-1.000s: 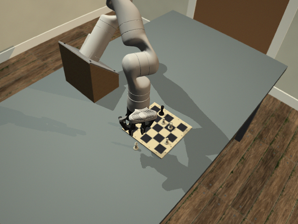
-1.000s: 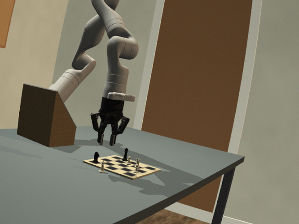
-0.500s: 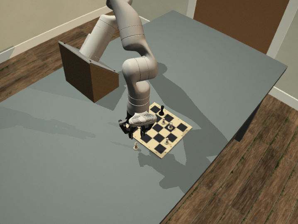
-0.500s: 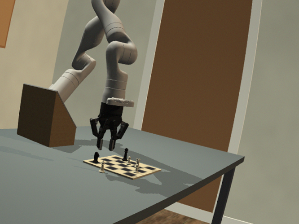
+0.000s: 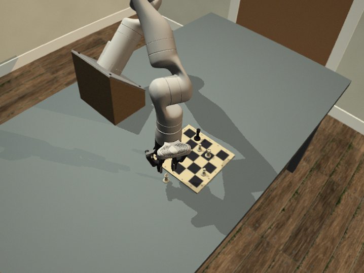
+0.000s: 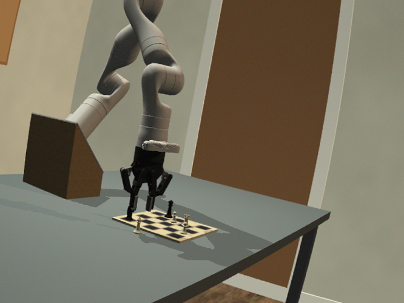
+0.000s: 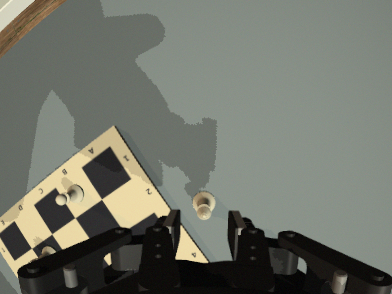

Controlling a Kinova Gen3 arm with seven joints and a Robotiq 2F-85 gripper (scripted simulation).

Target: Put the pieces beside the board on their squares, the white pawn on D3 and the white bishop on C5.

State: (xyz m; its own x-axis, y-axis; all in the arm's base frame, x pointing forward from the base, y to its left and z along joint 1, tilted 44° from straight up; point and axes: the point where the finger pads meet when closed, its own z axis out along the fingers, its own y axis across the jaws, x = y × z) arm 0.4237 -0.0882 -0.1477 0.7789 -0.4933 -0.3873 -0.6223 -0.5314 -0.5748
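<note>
A small white piece (image 5: 165, 178), which looks like the bishop, stands upright on the table just off the near-left edge of the chessboard (image 5: 200, 158). It also shows in the exterior view (image 6: 138, 225) and in the wrist view (image 7: 204, 206). My gripper (image 5: 167, 167) hangs fingers-down over the board's left corner, partly open and empty, with the white piece just beyond its fingertips. On the board stand two black pieces (image 5: 197, 134) and three white pieces (image 5: 199, 147) (image 5: 207, 153) (image 5: 203, 172). One of the black pieces stands at the board's left corner under my left finger.
A brown wedge-shaped box (image 5: 106, 92) stands on the table behind and left of the board, next to the arm's base. The table edge (image 5: 233, 228) runs close to the board's right side.
</note>
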